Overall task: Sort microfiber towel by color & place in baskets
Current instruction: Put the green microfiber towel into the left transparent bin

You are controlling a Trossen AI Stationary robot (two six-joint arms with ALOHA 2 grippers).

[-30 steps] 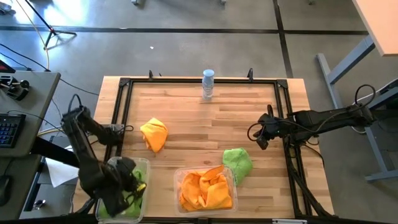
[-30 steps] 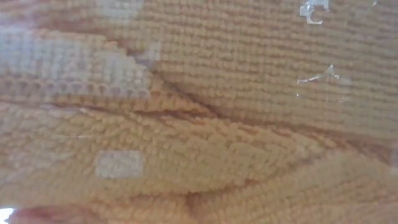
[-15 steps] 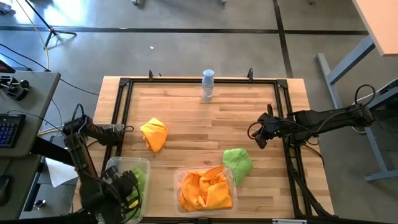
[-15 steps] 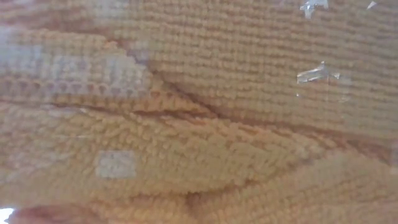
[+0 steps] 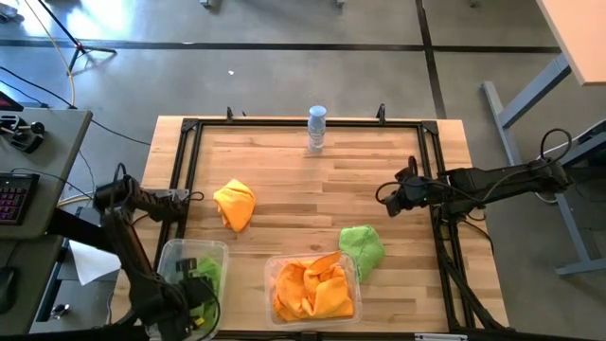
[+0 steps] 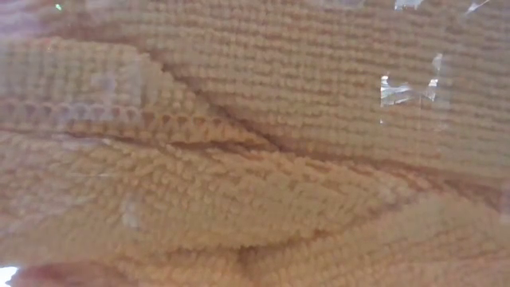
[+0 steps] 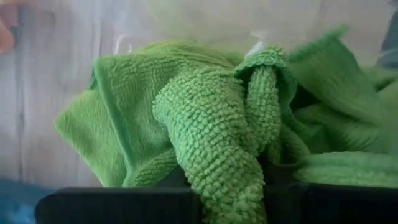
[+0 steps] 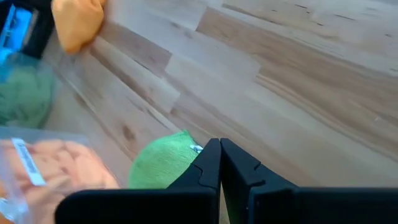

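Left gripper point(image 5: 194, 296) lowered (nubby green towel point(image 7: 211, 118))

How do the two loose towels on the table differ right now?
The orange towel lies alone in open table nearer the left arm; the green towel sits against the wider basket, which holds orange cloths. The orange towel is folded to a point, the green towel is a rounder lump. Both are outside the baskets, untouched by either gripper.
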